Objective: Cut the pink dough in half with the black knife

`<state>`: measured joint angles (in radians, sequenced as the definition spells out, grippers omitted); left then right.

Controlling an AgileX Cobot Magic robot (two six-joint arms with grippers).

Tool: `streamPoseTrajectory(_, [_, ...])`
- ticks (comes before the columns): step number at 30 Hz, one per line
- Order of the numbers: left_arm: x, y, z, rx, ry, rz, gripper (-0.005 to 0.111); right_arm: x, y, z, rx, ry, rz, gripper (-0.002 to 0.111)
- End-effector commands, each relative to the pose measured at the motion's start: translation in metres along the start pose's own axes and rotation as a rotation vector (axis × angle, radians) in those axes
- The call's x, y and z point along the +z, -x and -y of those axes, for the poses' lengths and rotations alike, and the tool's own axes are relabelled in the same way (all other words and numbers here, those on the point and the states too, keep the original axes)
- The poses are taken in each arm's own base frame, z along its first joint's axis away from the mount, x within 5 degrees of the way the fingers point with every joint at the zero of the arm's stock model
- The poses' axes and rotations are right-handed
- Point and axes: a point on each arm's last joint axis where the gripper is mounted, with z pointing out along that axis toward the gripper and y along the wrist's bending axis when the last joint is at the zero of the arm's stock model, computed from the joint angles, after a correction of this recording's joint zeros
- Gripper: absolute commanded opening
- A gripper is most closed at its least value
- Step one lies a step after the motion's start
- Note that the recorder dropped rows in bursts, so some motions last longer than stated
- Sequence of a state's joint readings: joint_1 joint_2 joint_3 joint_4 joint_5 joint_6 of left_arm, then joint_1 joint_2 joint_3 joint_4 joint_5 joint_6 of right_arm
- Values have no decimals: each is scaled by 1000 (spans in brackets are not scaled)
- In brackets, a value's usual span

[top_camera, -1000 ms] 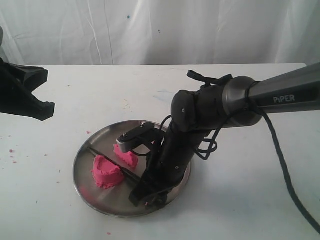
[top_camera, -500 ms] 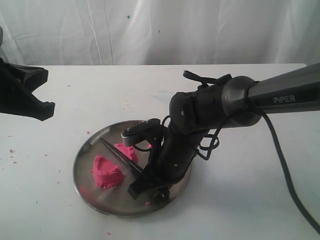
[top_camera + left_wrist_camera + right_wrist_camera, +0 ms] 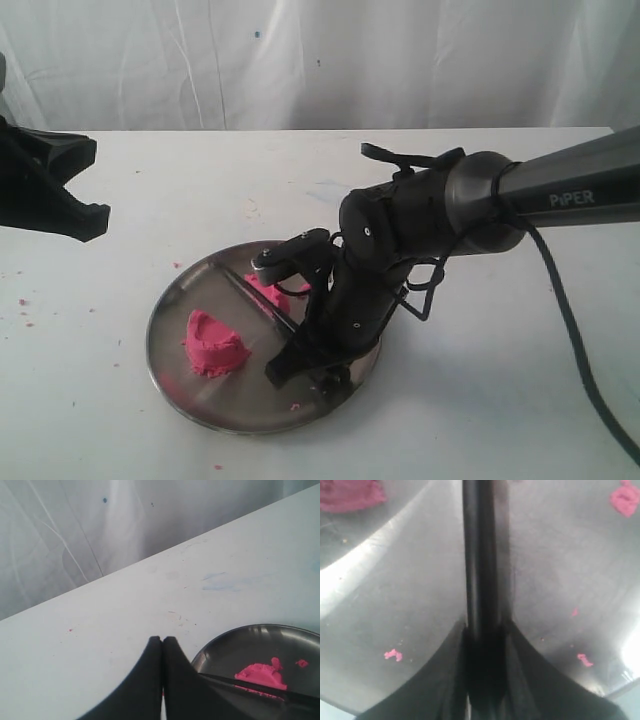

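The pink dough lies in two halves on the steel plate [image 3: 200,405]. The near half [image 3: 215,345] sits alone at the plate's left. The far half [image 3: 268,293] is partly hidden behind the knife; it also shows in the left wrist view as a pink wedge [image 3: 261,674]. My right gripper [image 3: 300,365] [image 3: 485,630] is shut on the handle of the black knife [image 3: 262,300] [image 3: 481,555]. Its blade reaches over the plate, across the far half. My left gripper [image 3: 90,215] [image 3: 162,640] hangs shut and empty, left of the plate.
Tiny pink crumbs dot the plate [image 3: 393,654] and the white table [image 3: 22,302] to the left. A white cloth backdrop [image 3: 320,60] closes off the table's far edge. The right arm [image 3: 560,190] stretches in from the right.
The knife has left the gap between the halves and swung toward the far half, which now sits further back. The right gripper shifted slightly right. The left gripper has not moved.
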<state>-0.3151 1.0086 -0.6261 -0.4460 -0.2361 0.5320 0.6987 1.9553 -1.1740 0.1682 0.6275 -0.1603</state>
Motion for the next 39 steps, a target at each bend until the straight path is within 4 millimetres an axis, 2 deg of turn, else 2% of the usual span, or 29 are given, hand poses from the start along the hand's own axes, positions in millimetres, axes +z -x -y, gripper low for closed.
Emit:
streamPoseTrajectory(1, [-2, -1, 1, -13, -2, 2, 0, -25, 2, -3, -12, 8, 60, 0])
streamPoseTrajectory(3, [-2, -1, 1, -13, -2, 2, 0, -46, 3, -10, -33, 60, 102, 0])
streamPoseTrajectory(6, [-2, -1, 1, -13, -4, 0, 0, -66, 3, -16, -64, 106, 147, 0])
streamPoseTrajectory(13, [-2, -1, 1, -13, -5, -1, 0, -114, 3, -18, -140, 59, 296, 0])
streamPoseTrajectory(17, [-2, -1, 1, -13, -6, -2, 0, -131, 2, -14, -191, -11, 349, 0])
streamPoseTrajectory(20, [-2, -1, 1, -13, -6, -2, 0, -134, 2, 2, -147, -68, 358, 0])
streamPoseTrajectory(25, [-2, -2, 2, -13, -10, -7, 0, -126, -1, 37, -19, -114, 312, 0])
streamPoseTrajectory(28, [-2, -2, 2, -13, -10, -7, 0, -110, -3, 49, 30, -106, 248, 0])
streamPoseTrajectory(35, [-2, -2, 2, -13, -13, -11, 0, -63, -5, 54, 87, -47, 103, 0])
streamPoseTrajectory(39, [-2, -2, 2, -12, -16, -12, 0, -46, -5, 56, 105, -36, 77, 0])
